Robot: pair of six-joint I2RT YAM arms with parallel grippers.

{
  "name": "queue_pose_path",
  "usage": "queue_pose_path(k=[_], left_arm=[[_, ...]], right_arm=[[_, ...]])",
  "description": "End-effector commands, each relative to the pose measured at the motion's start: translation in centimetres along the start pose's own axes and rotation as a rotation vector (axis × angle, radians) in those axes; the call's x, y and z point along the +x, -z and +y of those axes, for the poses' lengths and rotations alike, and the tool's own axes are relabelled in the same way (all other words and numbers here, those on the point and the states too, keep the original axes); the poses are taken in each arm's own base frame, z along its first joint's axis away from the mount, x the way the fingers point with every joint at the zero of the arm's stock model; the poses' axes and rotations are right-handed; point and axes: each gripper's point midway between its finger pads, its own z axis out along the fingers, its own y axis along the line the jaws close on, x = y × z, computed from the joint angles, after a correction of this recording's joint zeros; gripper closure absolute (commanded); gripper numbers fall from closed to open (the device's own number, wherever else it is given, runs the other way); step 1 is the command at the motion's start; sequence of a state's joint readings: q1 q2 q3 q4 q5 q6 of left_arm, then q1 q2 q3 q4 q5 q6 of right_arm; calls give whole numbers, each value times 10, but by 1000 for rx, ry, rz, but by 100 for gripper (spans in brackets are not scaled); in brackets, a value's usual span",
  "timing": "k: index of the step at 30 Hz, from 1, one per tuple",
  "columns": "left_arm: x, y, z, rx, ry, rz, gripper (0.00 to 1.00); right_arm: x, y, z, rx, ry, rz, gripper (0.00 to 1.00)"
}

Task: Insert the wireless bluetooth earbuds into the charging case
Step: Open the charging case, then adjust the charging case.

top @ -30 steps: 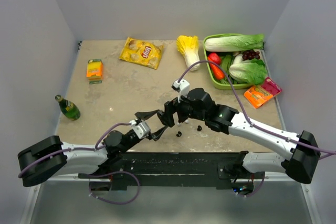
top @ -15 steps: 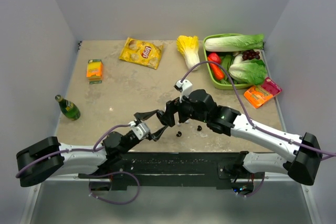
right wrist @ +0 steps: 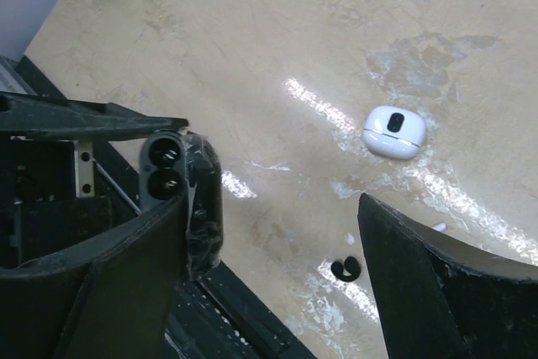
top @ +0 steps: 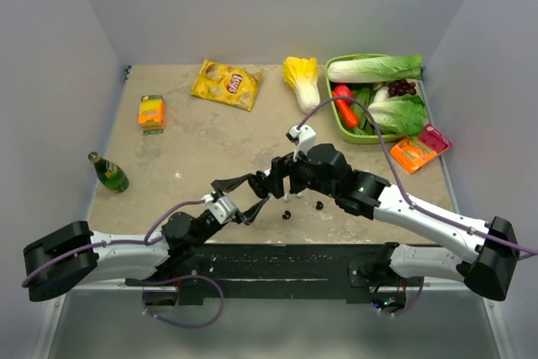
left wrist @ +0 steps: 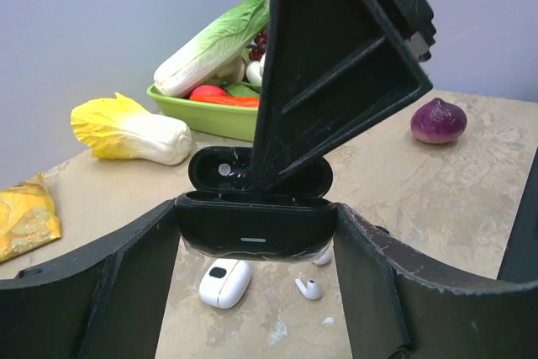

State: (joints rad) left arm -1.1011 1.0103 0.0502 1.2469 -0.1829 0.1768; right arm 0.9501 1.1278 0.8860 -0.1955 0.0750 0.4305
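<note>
My left gripper [left wrist: 256,226] is shut on the black charging case [left wrist: 252,223], held above the table with its lid open; it also shows in the top view [top: 241,197]. The case's two wells [right wrist: 165,166] look empty. My right gripper [right wrist: 273,233] is open and empty, one finger [left wrist: 336,65] reaching down against the case's open lid. One black earbud [right wrist: 345,269] lies on the table between the right fingers; two black buds [top: 287,214] show in the top view. A white earbud [left wrist: 308,288] and a closed white case [left wrist: 224,282] lie under the held case.
A green bottle [top: 109,174] lies at the left edge. An orange box [top: 151,112], a chips bag [top: 225,83] and a napa cabbage [top: 303,80] lie at the back. A green basket [top: 329,81] of vegetables, an orange packet [top: 414,153] and a red onion [left wrist: 438,120] are at the right.
My right arm has shifted slightly back and right while its finger stays at the case. My left gripper holds the case almost still.
</note>
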Motion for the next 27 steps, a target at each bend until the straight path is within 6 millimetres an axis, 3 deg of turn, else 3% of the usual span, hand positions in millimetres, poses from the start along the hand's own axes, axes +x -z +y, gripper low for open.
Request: queue_pose_path(k=[1, 8, 13, 27], left_arm=[[7, 21, 3, -10, -11, -16, 100], [8, 21, 4, -15, -10, -16, 100], [5, 20, 4, -16, -7, -30, 100], [3, 21, 2, -10, -6, -35, 100]], right_arm=[[-11, 7, -6, 26, -17, -57, 17], [-28, 16, 22, -122, 3, -111, 19], [-25, 10, 31, -161, -26, -95, 31], [-27, -2, 30, -159, -62, -90, 53]])
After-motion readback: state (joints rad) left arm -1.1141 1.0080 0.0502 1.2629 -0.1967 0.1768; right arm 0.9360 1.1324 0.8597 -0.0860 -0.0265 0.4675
